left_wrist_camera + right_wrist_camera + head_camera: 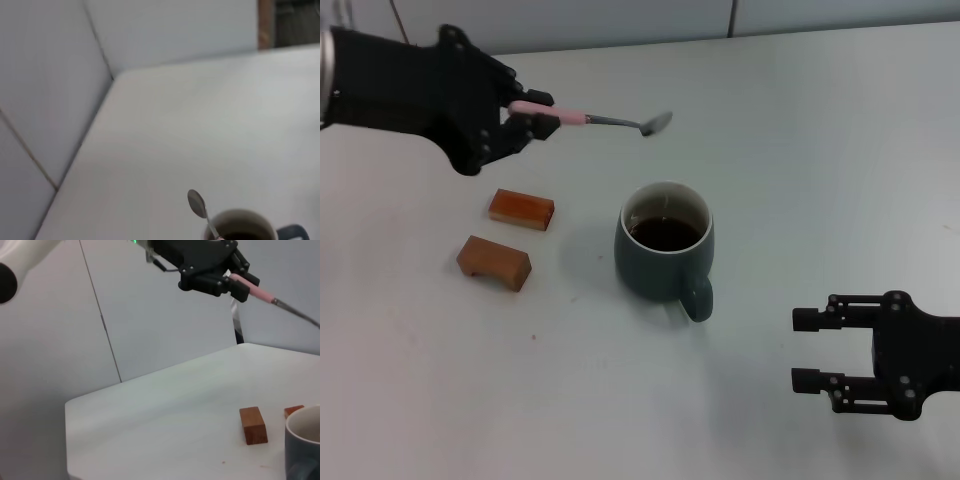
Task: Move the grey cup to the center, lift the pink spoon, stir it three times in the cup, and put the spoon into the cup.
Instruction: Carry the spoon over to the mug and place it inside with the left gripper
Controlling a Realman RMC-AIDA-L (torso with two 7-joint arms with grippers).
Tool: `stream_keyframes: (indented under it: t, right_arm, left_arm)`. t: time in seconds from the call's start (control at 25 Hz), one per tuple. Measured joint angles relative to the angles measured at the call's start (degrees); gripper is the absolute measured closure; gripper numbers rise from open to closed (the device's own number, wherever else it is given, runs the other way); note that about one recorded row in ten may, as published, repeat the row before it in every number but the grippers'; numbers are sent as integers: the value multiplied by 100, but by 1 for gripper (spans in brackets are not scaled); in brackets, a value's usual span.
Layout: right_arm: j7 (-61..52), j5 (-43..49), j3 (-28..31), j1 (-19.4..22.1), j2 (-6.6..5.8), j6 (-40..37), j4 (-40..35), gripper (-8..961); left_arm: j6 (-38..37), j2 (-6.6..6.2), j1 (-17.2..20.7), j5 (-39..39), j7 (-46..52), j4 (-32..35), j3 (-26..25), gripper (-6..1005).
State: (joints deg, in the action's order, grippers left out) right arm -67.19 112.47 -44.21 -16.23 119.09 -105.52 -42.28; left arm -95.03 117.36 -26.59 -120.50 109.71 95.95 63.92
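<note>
The grey cup (665, 252) stands mid-table with dark liquid inside and its handle toward me; its rim also shows in the left wrist view (241, 226) and the right wrist view (304, 440). My left gripper (532, 113) is raised at the far left, shut on the pink spoon (590, 118) by its pink handle. The spoon lies level in the air, its metal bowl (657, 123) pointing right, above and behind the cup. In the right wrist view the left gripper (239, 284) holds the spoon (262, 293) high over the table. My right gripper (810, 350) rests open at the near right.
Two brown rectangular blocks (521, 209) (494, 262) lie left of the cup, under the raised left arm. A wall with panel seams runs behind the table's far edge (720, 40).
</note>
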Motion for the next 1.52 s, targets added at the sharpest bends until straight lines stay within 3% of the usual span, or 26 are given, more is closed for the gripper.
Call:
stream_keyframes:
  t: [0.08,0.32,0.44,0.52,0.76,0.8,1.24,1.52]
  right_arm:
    - [-1,-1,0,1,0,-2,0,302]
    - [-5,1,0,11,0,-11,0,302]
    - [-5,7,1,7,0,-12,-1,301]
    - [-7,21,-3,-5,0,-13,-5,301]
    - [-12,26,-2,-9,0,-13,-8,300]
    - [-13,26,-2,-9,0,-13,-8,300]
    - [18,16,316,81,13,181,-74,300]
    - [9,42,326,94,18,185,-79,300]
  left_arm:
    - [-439,98,-439,-581,41,305,109,868]
    - [-845,99,-750,-774,90,569,297,869]
    - [-884,99,-776,-903,74,634,436,869]
    - [-912,117,-849,-1461,41,742,977,869]
    - [-882,124,-864,-1640,41,755,1170,868]
    - [-753,141,-880,-1898,45,740,1460,868]
    - [-457,148,-954,-2229,44,489,1944,869]
    - [-375,173,-1227,-2499,45,182,2155,869]
